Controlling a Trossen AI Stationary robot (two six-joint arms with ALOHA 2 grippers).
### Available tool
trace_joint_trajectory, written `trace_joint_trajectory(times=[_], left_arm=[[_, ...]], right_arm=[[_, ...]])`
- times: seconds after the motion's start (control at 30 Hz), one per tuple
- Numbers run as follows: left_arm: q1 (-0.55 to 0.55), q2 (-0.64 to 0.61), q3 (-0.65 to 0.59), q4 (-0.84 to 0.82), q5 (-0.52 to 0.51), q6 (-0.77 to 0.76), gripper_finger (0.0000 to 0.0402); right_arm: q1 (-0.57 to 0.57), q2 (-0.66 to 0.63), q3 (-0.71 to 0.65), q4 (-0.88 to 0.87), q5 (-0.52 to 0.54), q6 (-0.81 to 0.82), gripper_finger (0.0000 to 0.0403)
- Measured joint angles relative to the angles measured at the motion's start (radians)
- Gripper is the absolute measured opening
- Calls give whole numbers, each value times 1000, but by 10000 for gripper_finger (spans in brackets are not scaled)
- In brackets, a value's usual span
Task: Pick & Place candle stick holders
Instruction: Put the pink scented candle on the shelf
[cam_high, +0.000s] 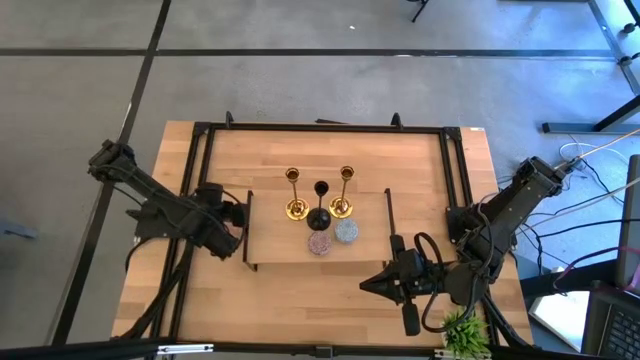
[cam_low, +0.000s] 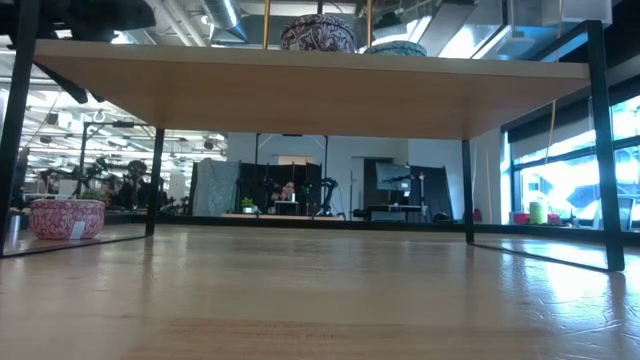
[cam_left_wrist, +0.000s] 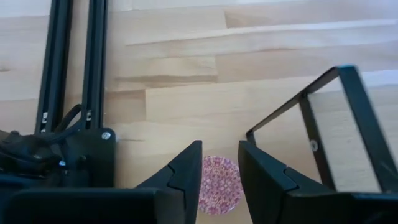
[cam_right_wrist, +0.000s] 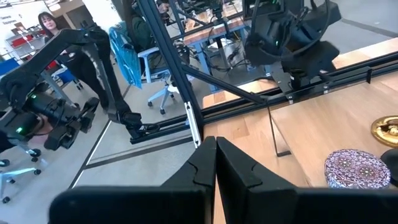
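Note:
Two gold candle stick holders and a black one stand on their round feet on the raised wooden board. In front of them on the board sit a mauve round and a pale blue round. A pink glittery round rests on the table beside the board's left end. My left gripper hangs open above it; the pink round shows between the fingers, untouched. My right gripper is shut and empty, off the board's right front.
The board's black end rail stands close to my left gripper. A black frame runs around the table. A small green plant sits at the near right corner. A person shows in the room beyond.

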Motion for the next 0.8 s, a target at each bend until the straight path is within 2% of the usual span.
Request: trace_joint_trajectory(times=[0.3,0.4,0.57,0.8], left_arm=[[-5,-105,0,0,-67,71,48],[-5,-128,0,0,-70,144,36],[-5,-151,0,0,-44,400,27],[-5,-151,0,23,-6,842,23]], right_arm=[[0,0,0,0,-13,0,14],[0,0,0,0,-13,0,14],[1,0,0,-7,-1,-3,14],[1,0,0,-16,81,-3,14]])
